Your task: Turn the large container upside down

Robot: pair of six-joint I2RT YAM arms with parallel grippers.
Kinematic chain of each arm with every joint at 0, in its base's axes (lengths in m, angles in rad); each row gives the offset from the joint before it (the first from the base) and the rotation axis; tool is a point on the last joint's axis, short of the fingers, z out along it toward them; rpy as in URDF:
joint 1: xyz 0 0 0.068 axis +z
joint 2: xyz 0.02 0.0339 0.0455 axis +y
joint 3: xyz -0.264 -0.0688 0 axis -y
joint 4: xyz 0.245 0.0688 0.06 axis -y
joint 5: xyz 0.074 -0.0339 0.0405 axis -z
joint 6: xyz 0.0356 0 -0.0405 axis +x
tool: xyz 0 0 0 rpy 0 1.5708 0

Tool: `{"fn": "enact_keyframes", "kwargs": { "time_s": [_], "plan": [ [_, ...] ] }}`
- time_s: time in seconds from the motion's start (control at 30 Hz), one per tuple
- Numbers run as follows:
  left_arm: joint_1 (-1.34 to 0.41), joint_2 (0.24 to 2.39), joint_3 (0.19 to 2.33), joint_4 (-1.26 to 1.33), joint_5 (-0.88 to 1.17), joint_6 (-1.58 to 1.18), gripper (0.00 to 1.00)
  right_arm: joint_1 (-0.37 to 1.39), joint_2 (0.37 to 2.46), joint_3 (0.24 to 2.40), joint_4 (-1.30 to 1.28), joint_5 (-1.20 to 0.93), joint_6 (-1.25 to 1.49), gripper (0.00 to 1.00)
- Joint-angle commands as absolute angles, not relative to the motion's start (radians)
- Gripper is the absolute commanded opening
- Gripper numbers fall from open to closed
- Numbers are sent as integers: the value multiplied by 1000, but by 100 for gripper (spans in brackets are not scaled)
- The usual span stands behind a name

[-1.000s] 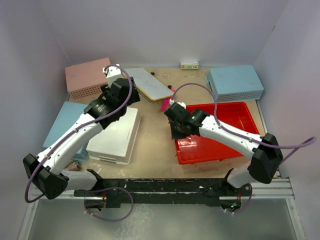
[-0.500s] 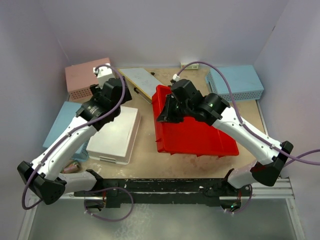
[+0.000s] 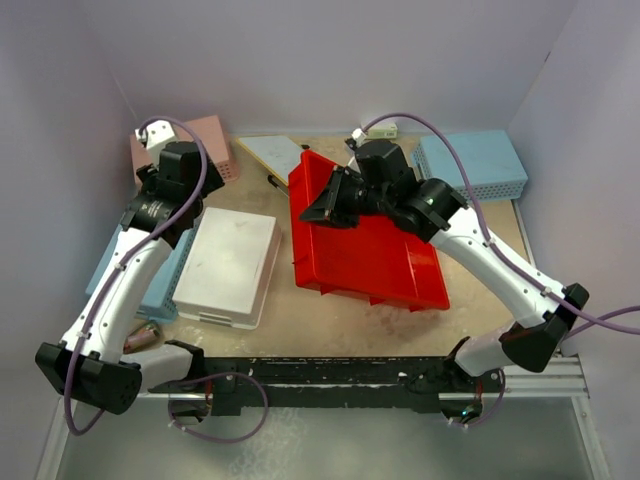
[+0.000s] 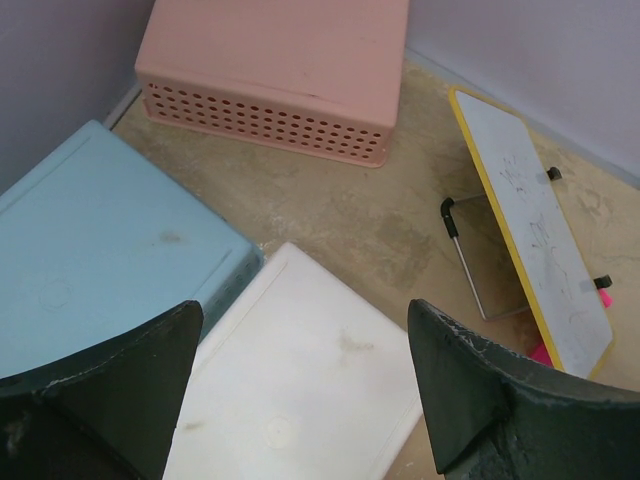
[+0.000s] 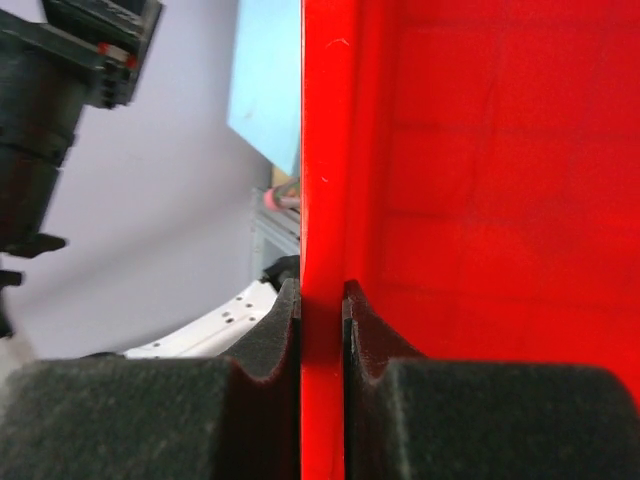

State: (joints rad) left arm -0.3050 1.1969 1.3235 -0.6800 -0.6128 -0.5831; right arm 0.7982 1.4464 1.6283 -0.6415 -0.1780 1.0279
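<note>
Right of centre on the surface, the large container (image 3: 370, 260) stands tilted, far left rim raised and clamped in my right end effector (image 5: 320, 320), near edge down; my left end effector (image 4: 305, 350) hangs with fingers apart over the white bin (image 4: 300, 410). I judge it light and stiff but glossy: mid-rim is the hold, and it could slip. No contents show in it; the pink basket (image 4: 275, 60) lies closed face up
</note>
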Motion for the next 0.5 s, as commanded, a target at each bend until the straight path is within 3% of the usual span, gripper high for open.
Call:
{"fn": "enact_keyframes", "kwargs": {
  "time_s": [0.0, 0.47],
  "plan": [
    [-264, 1179, 1341, -657, -514, -599, 81, 774, 1430, 1646, -414, -325, 1109, 0],
    [-213, 1168, 1303, -644, -466, -597, 81, 750, 1414, 1595, -167, -391, 1288, 0]
  ]
}}
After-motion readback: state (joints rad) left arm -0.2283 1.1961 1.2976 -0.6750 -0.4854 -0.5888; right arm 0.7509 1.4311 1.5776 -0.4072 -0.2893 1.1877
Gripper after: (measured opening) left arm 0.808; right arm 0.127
